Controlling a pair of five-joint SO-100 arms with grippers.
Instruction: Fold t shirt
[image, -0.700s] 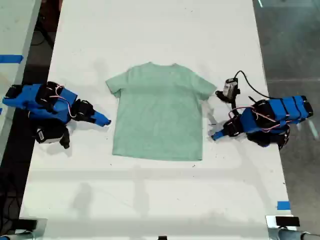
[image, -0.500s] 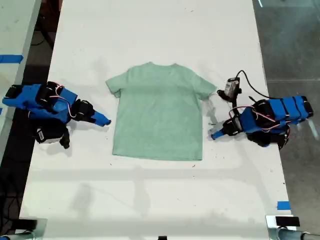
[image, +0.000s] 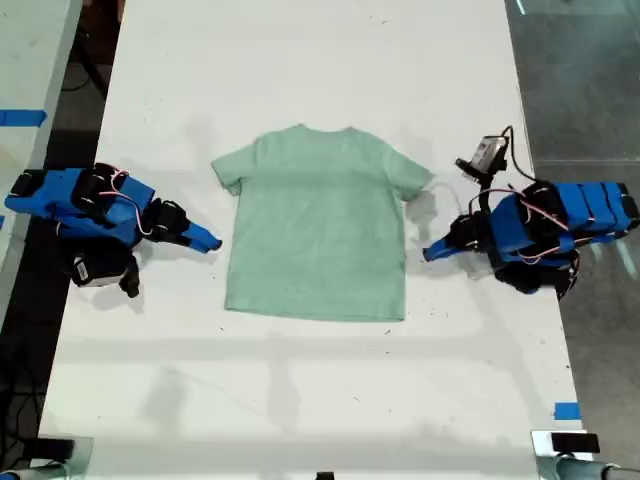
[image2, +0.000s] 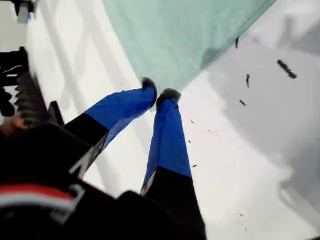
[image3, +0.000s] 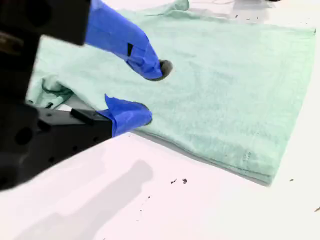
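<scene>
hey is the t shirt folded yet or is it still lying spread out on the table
Spread out, not folded. The t shirt lies flat on the table, both sleeves out and hem straight.

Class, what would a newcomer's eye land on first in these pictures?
A pale mint-green t shirt lies flat, centred on the white table. Two bright blue arms flank it: my first gripper, jaws nearly shut, at the exterior view's right; my second gripper, jaws open, at its left.
</scene>
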